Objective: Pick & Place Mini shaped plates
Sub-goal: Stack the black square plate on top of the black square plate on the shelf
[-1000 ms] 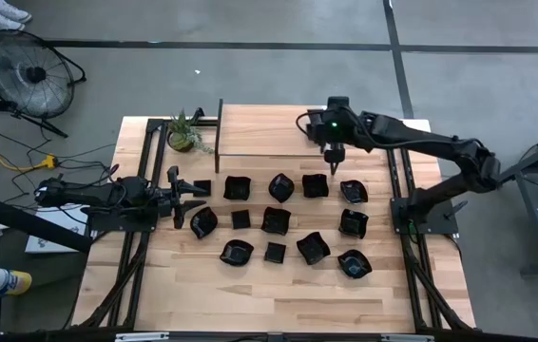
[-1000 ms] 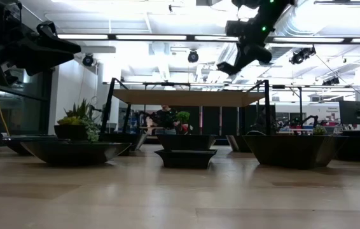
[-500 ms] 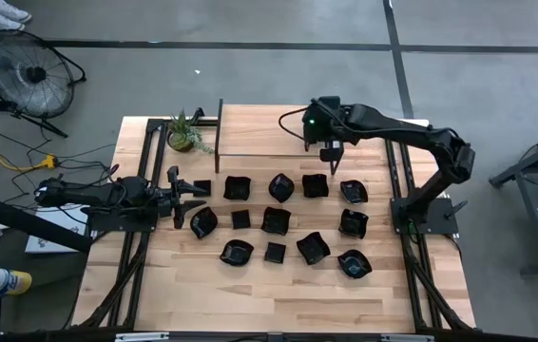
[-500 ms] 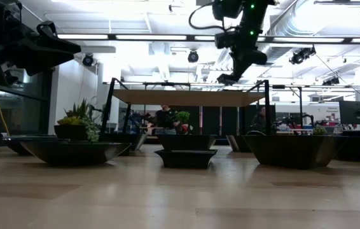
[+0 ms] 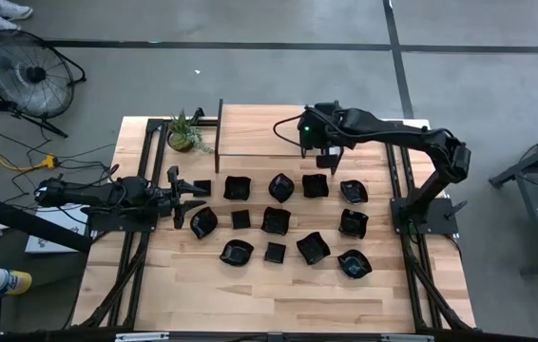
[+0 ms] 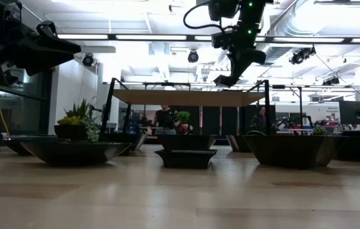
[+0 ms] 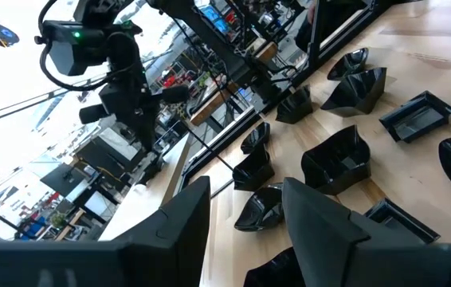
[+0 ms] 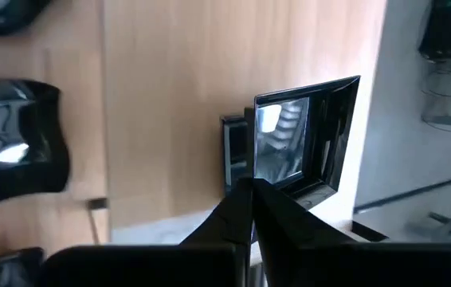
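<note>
Several mini shaped plates, small glossy black dishes, lie in three rows on the wooden table (image 5: 250,294), among them a wavy one (image 5: 280,187) and a square one (image 5: 275,252). All rest on their undersides. My right gripper (image 5: 326,160) is shut on a small square plate. It hangs well above the table (image 6: 228,79), over the far row near one plate (image 5: 315,185), slanting down. In its wrist view the shut fingertips (image 8: 249,191) hold the small square plate (image 8: 297,135). My left gripper (image 5: 188,195) waits open and level at the table's left side (image 7: 245,231).
A raised wooden shelf (image 6: 186,97) spans the table's far part (image 5: 269,128). A small green potted plant (image 5: 185,133) stands at the far left corner. Bare wood lies along the near edge. A fan (image 5: 27,71) stands on the floor beyond the table.
My right gripper has sunk slightly, still high over the far row of plates and has tipped to point more steeply down. It has stayed shut on the small square plate. No plate on the table has moved.
</note>
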